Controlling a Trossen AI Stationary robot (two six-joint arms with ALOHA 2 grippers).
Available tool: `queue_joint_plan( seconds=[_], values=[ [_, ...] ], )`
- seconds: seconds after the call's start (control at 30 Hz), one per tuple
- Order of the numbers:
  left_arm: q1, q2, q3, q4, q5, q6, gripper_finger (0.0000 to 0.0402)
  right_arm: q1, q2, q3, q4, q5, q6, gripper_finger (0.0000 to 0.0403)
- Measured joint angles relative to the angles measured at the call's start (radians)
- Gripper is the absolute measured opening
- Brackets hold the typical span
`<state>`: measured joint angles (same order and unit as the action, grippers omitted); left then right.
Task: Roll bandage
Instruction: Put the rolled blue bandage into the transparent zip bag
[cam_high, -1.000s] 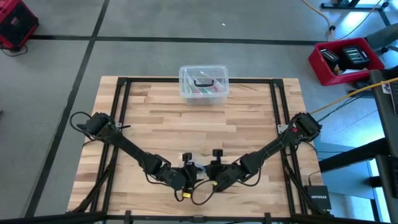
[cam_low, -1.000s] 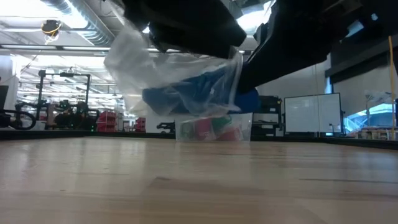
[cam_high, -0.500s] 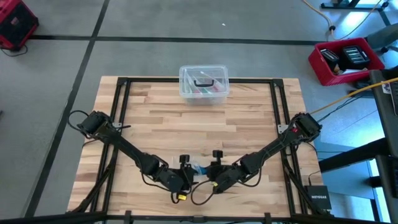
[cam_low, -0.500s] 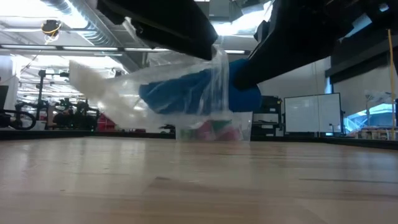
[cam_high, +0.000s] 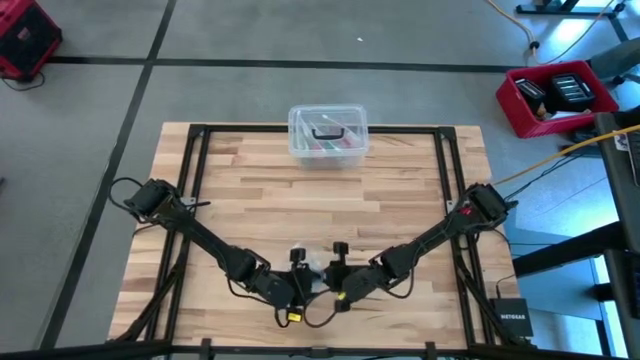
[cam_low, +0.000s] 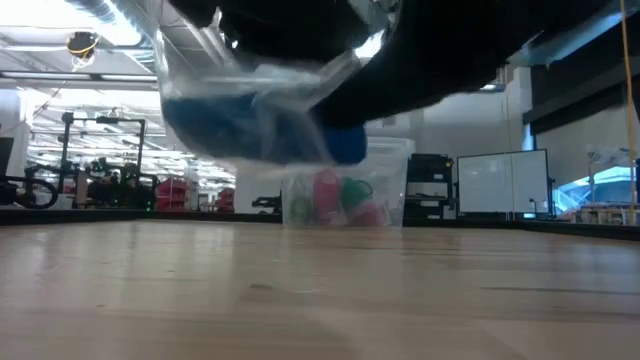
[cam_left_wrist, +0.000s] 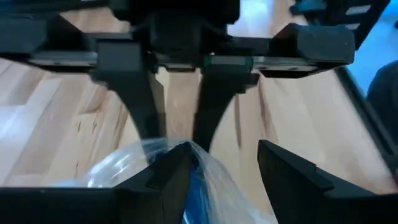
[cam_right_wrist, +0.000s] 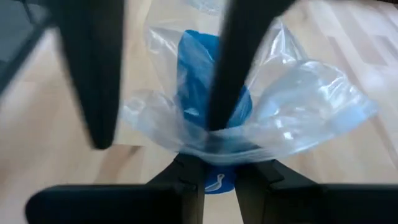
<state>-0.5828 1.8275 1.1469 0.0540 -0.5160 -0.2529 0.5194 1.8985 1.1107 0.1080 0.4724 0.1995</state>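
Near the six o'clock edge of the table (cam_high: 400, 190), both pincers meet over a clear plastic bag (cam_right_wrist: 298, 112) that is lifted off the wood. The bandage (cam_right_wrist: 199, 81), a blue roll, sits inside that bag. The right pincer (cam_right_wrist: 217, 171) is nearly closed, pinching the blue roll's end. The left pincer (cam_left_wrist: 217, 171) stands wide apart, the bag between its fingers, ungripped. A clear lidded box (cam_high: 328, 135) rests at twelve o'clock.

Bright blue bandage (cam_right_wrist: 198, 81) inside a clear plastic bag (cam_right_wrist: 298, 112).
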Motion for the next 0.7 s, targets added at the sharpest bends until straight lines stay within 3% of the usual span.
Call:
queue_joint_plan(
  seconds=[0.37, 0.7],
  values=[
    [-0.037, -0.071, 0.0, -0.105, -0.002, -0.256, 0.0175, -0.008, 0.009, 0.002, 0.015, -0.011, -0.025, 0.0062],
    [0.0, -0.246, 0.001, -0.318, -0.078, -0.19, 0.0175, -0.01, 0.009, 0.002, 0.015, -0.037, -0.067, 0.0062]
  ],
)
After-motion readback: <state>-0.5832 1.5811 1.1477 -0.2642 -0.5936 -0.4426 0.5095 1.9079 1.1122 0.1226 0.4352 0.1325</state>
